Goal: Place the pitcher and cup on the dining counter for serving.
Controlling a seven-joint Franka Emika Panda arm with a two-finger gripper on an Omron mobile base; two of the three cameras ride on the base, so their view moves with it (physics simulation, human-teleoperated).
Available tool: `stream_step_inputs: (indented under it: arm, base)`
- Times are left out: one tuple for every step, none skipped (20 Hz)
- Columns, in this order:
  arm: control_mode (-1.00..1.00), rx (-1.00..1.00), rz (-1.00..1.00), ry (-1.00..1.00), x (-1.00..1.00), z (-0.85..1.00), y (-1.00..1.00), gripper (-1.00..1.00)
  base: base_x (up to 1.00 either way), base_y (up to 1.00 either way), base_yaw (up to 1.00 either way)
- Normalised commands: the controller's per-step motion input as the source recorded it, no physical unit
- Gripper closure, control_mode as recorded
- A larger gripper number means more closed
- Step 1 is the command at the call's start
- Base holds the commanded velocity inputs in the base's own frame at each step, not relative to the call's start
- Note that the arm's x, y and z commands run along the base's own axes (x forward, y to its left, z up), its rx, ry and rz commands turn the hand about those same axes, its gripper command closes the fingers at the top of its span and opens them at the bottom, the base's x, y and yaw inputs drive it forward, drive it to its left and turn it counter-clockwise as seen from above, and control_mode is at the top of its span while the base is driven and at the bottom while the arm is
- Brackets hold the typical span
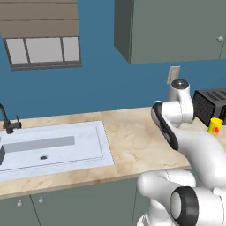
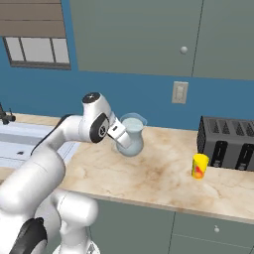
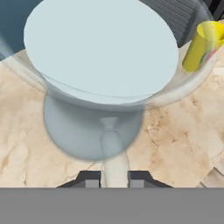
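Pitcher: the pitcher sits against the gripper on the beige tabletop by the blue wall, at about 9 o'clock of the cup.
Jaws: nearly closed, their dark tips either side of the pitcher's pale handle in the hand view; this looks like a grip on the handle. Whether the belly is off the tabletop I cannot tell.
Cup: the cup stands upright just in front of the black toaster, well apart from the pitcher, at roughly 3 o'clock of it.
Surroundings: the white sink lies at 9 o'clock of the arm, so this is the sink-side tabletop, not the dining counter.
Done: by my reading, only the grasp on the pitcher.
Left: lifting and carrying the pitcher to the dining counter, setting it down, then fetching the cup likewise.
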Motion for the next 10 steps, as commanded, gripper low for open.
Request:
stream_step_inputs:
  arm:
    - [-1.00,-0.03,0.07,-0.08,-0.39,1.00,0.46,1.00]
    - [-1.00,-0.02,0.09,-0.05,-0.34,1.00,0.49,1.00]
    - [-1.00,-0.01,0.09,-0.03,-0.41,1.00,0.47,1.00]
    - [-1.00,0.00,0.09,0.00,-0.46,1.00,0.46,1.00]
    - [-1.00,0.00,0.09,0.00,-0.51,1.00,0.44,1.00]
    - [-1.00,0.00,0.10,0.00,-0.56,1.00,0.45,1.00]
    - [-1.00,0.00,0.12,0.01,-0.69,1.00,0.42,1.00]
    - [-1.00,0.00,0.15,0.03,-0.71,1.00,0.41,1.00]
    - [-1.00,0.00,0.17,0.05,-0.70,1.00,0.44,1.00]
    - [-1.00,0.00,0.22,0.06,-0.68,0.93,0.44,1.00]
  base:
    - [0.00,0.00,0.00]
    - [0.00,0.00,0.00]
    - [0.00,0.00,0.00]
    - [0.00,0.00,0.00]
    - [0.00,0.00,0.00]
    - [0.00,0.00,0.00]
    - [0.00,0.00,0.00]
    - [0.00,0.00,0.00]
    - [0.00,0.00,0.00]
    - [0.00,0.00,0.00]
